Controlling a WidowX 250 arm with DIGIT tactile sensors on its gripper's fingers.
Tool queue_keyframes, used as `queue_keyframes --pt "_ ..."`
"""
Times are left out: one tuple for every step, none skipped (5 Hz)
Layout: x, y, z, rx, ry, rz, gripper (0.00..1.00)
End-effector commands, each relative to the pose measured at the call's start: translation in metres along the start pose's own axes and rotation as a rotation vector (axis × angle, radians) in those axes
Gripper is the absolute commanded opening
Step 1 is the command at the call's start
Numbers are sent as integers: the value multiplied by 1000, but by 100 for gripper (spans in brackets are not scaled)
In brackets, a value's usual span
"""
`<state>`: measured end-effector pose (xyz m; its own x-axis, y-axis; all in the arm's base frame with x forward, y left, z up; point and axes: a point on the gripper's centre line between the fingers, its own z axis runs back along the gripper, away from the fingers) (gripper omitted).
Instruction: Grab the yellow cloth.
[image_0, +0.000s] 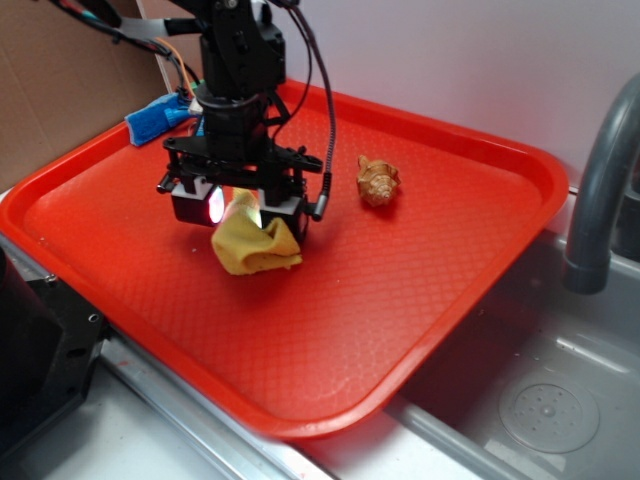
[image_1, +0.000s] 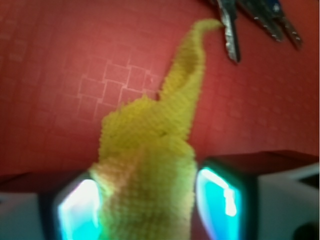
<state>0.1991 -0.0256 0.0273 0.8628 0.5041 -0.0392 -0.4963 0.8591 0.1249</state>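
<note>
The yellow cloth (image_0: 255, 245) lies bunched on the red tray (image_0: 330, 300), left of its middle, with one fold pulled up into my gripper (image_0: 240, 210). In the wrist view the waffle-textured yellow cloth (image_1: 150, 150) fills the gap between my two glowing pads (image_1: 80, 210), and a thin corner of it trails away across the tray. My gripper (image_1: 147, 210) points straight down over the cloth, its fingers pressed against the fabric on both sides.
A brown seashell (image_0: 378, 180) sits on the tray to the right of the gripper. A blue object (image_0: 155, 118) lies at the tray's back left rim. A grey faucet (image_0: 600, 190) and a metal sink (image_0: 550, 400) are on the right. Dark metallic pieces (image_1: 230, 30) show at the wrist view's top.
</note>
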Motion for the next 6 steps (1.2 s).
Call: queue_keyframes --pt "8 56 88 -104 -85 -296 0" --pt "1 93 135 -71 -125 -317 0" --pt "-7 96 187 -2 -167 -339 0" --pt "-24 67 218 28 -251 -437 0" --pt "-33 53 226 -23 -284 -516 0" --pt "-36 40 220 -47 -281 -573 0"
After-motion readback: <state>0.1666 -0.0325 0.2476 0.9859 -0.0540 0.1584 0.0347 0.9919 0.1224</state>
